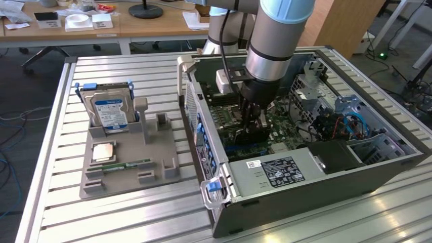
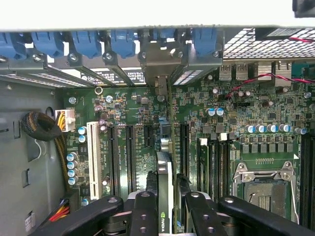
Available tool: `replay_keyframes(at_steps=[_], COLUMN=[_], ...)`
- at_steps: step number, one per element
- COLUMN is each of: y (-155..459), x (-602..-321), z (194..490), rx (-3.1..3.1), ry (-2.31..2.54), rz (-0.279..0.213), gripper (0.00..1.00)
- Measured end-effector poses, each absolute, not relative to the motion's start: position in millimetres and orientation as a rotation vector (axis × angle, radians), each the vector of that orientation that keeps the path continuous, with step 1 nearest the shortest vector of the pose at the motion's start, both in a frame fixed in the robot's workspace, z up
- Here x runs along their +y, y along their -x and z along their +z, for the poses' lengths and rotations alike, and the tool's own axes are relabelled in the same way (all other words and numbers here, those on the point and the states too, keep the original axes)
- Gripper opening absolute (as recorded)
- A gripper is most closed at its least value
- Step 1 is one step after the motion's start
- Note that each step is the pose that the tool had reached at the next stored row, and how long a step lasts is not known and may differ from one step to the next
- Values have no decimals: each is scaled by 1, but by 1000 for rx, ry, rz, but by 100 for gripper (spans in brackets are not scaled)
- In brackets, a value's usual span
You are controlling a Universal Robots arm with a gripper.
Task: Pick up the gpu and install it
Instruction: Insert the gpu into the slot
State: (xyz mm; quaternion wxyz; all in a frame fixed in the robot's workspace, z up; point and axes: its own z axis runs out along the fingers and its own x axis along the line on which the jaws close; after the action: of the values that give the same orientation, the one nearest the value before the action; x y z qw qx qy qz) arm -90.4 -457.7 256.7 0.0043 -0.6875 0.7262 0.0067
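The gpu (image 2: 165,216) stands on edge among the expansion slots of the motherboard (image 2: 231,123), inside the open PC case (image 1: 202,121). Its metal bracket (image 2: 160,61) lies against the case's rear slot openings, under the blue clips. In the exterior view the card shows as a dark strip (image 1: 251,137) under the arm. My gripper (image 2: 165,196) (image 1: 255,126) reaches down into the case and straddles the card's top edge. Its black fingers (image 2: 145,206) stand close on both sides, with a thin gap showing on one side.
On the slatted table at the exterior view's left is a grey tray (image 1: 128,177) with a silver hard drive (image 1: 111,112), a CPU (image 1: 103,152) and a RAM stick (image 1: 128,164). Beside the card are empty slots (image 2: 130,152), a cable bundle (image 2: 42,125), the CPU socket (image 2: 263,184) and the power supply (image 1: 284,172).
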Motion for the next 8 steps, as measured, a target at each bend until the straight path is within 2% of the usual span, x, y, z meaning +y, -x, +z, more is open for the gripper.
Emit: replay_keyframes(at_steps=[8], y=[90], x=[-458], z=[255], rx=[2275], ry=[2154], rz=[21], gripper=[26])
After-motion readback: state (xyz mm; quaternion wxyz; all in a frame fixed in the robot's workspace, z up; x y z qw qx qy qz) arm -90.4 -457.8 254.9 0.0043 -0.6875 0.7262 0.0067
